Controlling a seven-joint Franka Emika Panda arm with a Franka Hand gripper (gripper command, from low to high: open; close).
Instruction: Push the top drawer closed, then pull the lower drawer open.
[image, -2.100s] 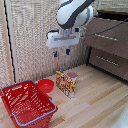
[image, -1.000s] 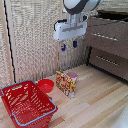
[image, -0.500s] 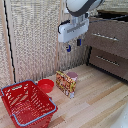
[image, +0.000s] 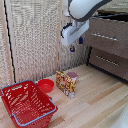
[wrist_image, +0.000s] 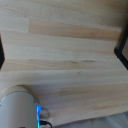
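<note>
The dark brown cabinet stands at the exterior view's right. Its top drawer (image: 107, 36) has a slim silver bar handle (image: 105, 37) and juts out a little, with a dark gap above its front. Below it, the lower drawer (image: 108, 60) carries a like handle (image: 107, 60). My gripper (image: 76, 45) hangs in the air just to the left of the top drawer's front, touching nothing. Its two dark fingertips stand apart with nothing between them, so it is open. The wrist view shows pale wooden floor (wrist_image: 65, 50) and a dark edge (wrist_image: 123, 45) at one side.
On the wooden floor stand a red plastic basket (image: 27, 102), a red bowl (image: 46, 85), a colourful box (image: 65, 83) and a pale pink cup (image: 72, 76) behind it. A slatted pale wall (image: 35, 40) runs behind them. A cream rounded part with a blue light (wrist_image: 20, 107) shows in the wrist view.
The arm has risen and swung toward the exterior view's right, bringing the gripper from above the box up to beside the top drawer's front. Nothing on the floor has moved.
</note>
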